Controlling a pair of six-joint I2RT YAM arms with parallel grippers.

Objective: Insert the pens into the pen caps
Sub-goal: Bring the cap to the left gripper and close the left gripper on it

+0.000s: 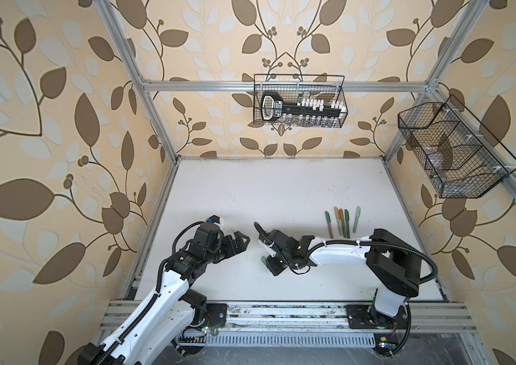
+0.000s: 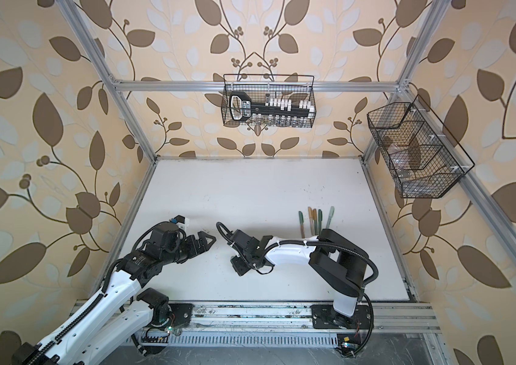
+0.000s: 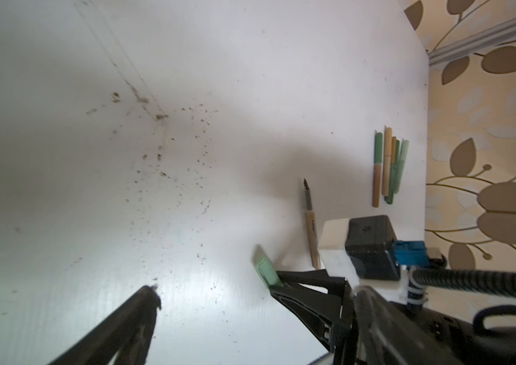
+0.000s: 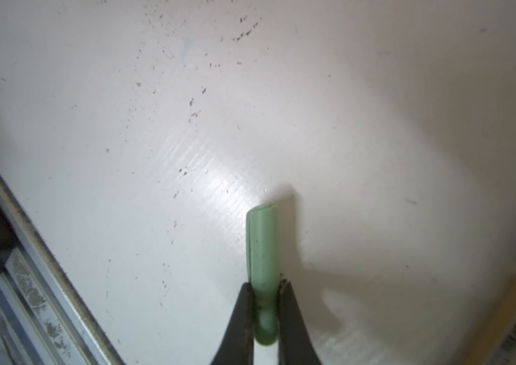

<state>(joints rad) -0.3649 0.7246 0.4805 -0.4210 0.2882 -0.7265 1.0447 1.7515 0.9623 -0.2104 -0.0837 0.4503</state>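
Right gripper [image 4: 265, 286] pinches a pale mint pen cap [image 4: 262, 249] tight by its rounded end.
The cap's open end points away from the jaws, low over the white table [image 1: 250, 196]; I cannot tell if it touches. A bare tan pen [image 3: 311, 227] lies just beside the gripper. Five capped pens [image 1: 342, 222] lie in a row further right. The left gripper [image 1: 241, 239] hangs near, spread wide, empty.

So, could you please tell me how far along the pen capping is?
Done: five pens in a row look capped. In hand: the right hand grips a mint cap; the left hand is open, empty. Left: the bare tan pen needs a cap.
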